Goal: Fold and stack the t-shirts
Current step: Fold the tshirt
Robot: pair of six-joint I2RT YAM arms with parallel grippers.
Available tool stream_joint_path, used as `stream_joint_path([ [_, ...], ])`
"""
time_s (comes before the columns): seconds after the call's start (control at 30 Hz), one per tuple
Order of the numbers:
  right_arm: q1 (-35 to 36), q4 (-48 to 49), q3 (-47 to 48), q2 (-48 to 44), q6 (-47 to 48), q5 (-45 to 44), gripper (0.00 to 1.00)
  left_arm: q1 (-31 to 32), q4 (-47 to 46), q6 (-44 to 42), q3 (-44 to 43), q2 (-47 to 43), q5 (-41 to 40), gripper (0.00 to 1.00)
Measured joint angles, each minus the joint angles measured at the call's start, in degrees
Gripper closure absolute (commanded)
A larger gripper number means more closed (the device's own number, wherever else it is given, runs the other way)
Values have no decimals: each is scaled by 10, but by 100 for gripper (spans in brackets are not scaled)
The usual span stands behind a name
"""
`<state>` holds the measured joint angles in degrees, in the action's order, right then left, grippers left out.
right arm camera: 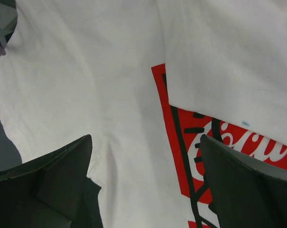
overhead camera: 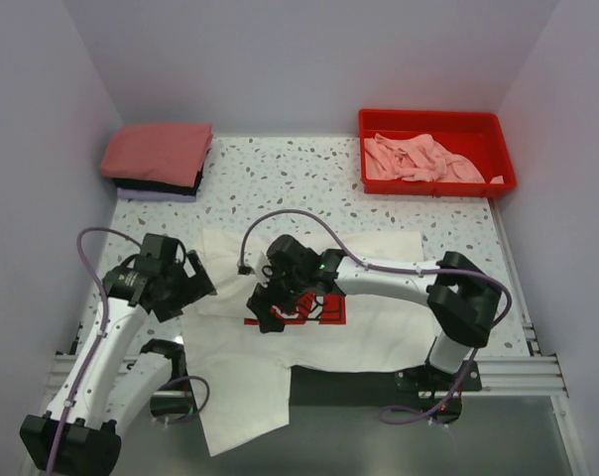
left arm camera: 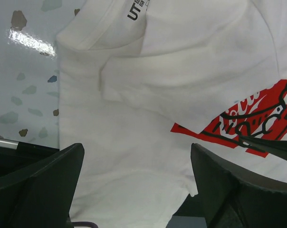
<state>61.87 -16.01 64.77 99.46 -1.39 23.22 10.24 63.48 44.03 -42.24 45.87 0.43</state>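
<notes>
Speckled white bench [overhead camera: 280, 178] is carrying everything: nearest, the white cotton t-shirt with the red square logo print [overhead camera: 379, 327] is lying part-folded, one end draping over the near edge. Left tool [overhead camera: 183, 285] and right tool [overhead camera: 272, 309] are hanging open-jawed over it, gripping nothing, likely between folds. Farther back, the folded salmon-red, black and lavender stack [overhead camera: 159, 157] is waiting left; pink tees [overhead camera: 419, 159] are filling the red plastic tray [overhead camera: 433, 121] right.
</notes>
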Motion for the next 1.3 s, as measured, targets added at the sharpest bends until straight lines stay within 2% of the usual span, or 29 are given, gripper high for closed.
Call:
stream_joint_path([
  [0.2,0,-26,-1,-80,-19,-57,1,0,6,1,-22,-21,1,0],
  [0.4,-30,-44,-10,-141,-51,-138,1,0,-65,-1,-23,24,28,0],
  [0.47,-66,-44,-24,-156,-70,-151,1,0,-110,-1,-22,56,41,0],
  [0.67,-235,-55,-64,-167,-127,-179,1,0,-259,3,-19,149,60,0],
  [0.87,-339,-66,-81,-166,-148,-193,1,1,-404,9,-11,280,60,0],
  [1.03,-415,-60,-81,-136,-149,-192,1,1,-447,9,-24,398,47,0],
  [1.3,-515,-41,-90,-34,-155,-168,1,-1,-464,8,-85,466,9,0],
])
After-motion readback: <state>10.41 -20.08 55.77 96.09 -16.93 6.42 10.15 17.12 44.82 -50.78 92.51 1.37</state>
